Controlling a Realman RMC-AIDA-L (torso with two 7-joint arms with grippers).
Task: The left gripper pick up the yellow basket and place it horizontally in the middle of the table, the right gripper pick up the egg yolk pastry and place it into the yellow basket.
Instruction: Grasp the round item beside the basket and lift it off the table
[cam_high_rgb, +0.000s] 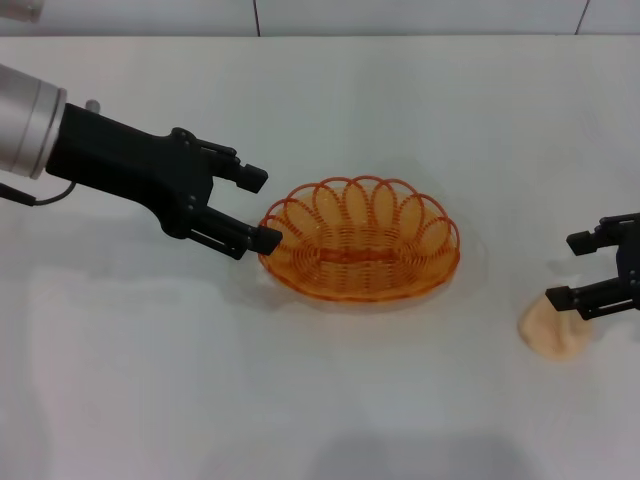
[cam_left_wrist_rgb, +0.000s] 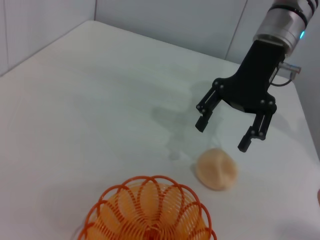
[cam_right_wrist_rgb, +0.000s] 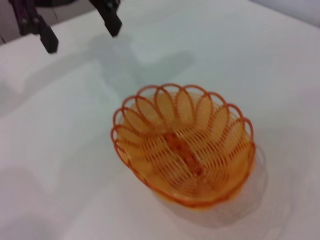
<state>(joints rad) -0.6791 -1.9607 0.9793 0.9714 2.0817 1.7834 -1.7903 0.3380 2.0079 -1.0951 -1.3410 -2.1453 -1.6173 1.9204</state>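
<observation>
The yellow basket (cam_high_rgb: 360, 250) lies empty on the white table (cam_high_rgb: 320, 410) near its middle, long side across my view. My left gripper (cam_high_rgb: 258, 208) is open just off the basket's left end, its lower fingertip near the rim. In the right wrist view the left gripper (cam_right_wrist_rgb: 80, 32) hangs apart from the basket (cam_right_wrist_rgb: 185, 150). The egg yolk pastry (cam_high_rgb: 555, 325) rests on the table at the right. My right gripper (cam_high_rgb: 568, 268) hovers open just above it, holding nothing. The left wrist view shows the right gripper (cam_left_wrist_rgb: 222, 135) over the pastry (cam_left_wrist_rgb: 216, 169), beyond the basket (cam_left_wrist_rgb: 150, 205).
A tiled wall (cam_high_rgb: 400, 15) runs along the table's far edge. Bare white surface lies between the basket and the pastry and along the front of the table.
</observation>
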